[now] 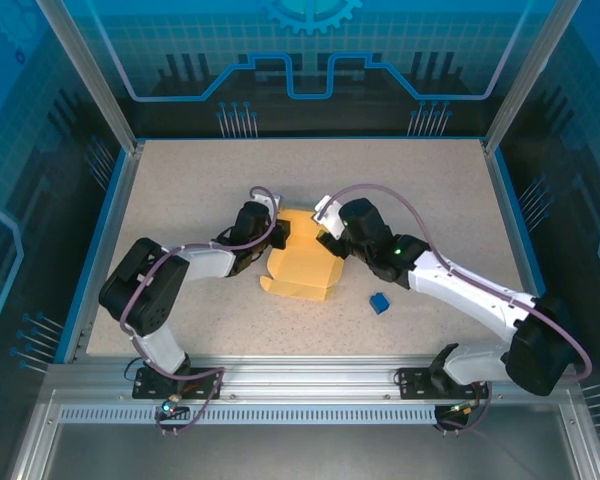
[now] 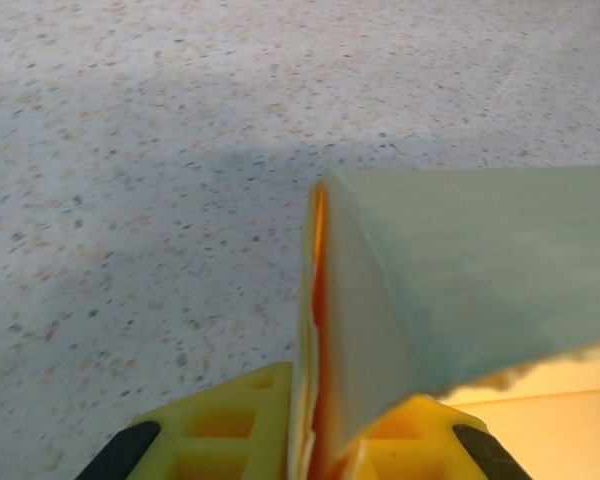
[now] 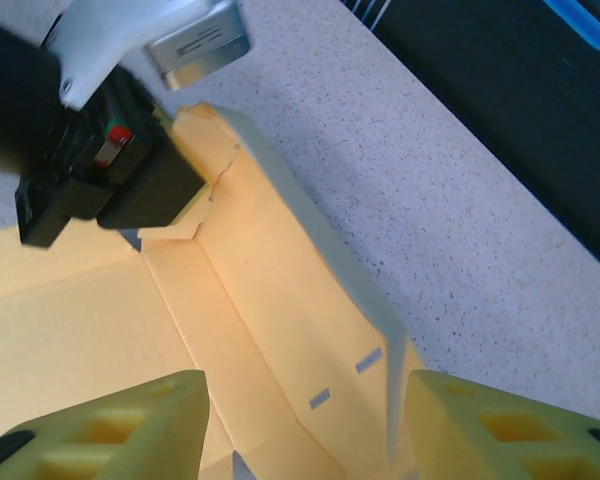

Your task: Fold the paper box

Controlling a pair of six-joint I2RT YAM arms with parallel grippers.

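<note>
Yellow plastic fingers (image 2: 230, 435) on the left gripper (image 2: 315, 452) are slightly apart, not yet closed, and there's a thin upright panel of the paper box (image 2: 460, 285) standing between them. It's not a firm nip on the card's edge yet, there's still a small gap. The panel rises straight up out of that gap, pale and a little washed out on its outer face, with orange light glowing along the crease on the inside.

Over to the right gripper (image 3: 305, 400), and this one is wide open, holding nothing. Its two yellow fingers (image 3: 130, 425) stand well apart, hanging over the box's inside. A raised side wall of the box runs up between them, close to the finger on the outer side. Whether it touches that finger I can't tell. From this angle the left gripper's black and white body sits at the box's far corner, beside a tabbed flap.

From above, the box lies in the middle of the speckled table (image 1: 180, 180), its flat base panel spread toward the arms' bases and its far end folded up. The left gripper is on the box's left far edge and the right gripper on its right far edge, so the box lies between them. A small blue cube (image 1: 380, 302) sits off the box's right near corner, clear of it, not touching.
</note>
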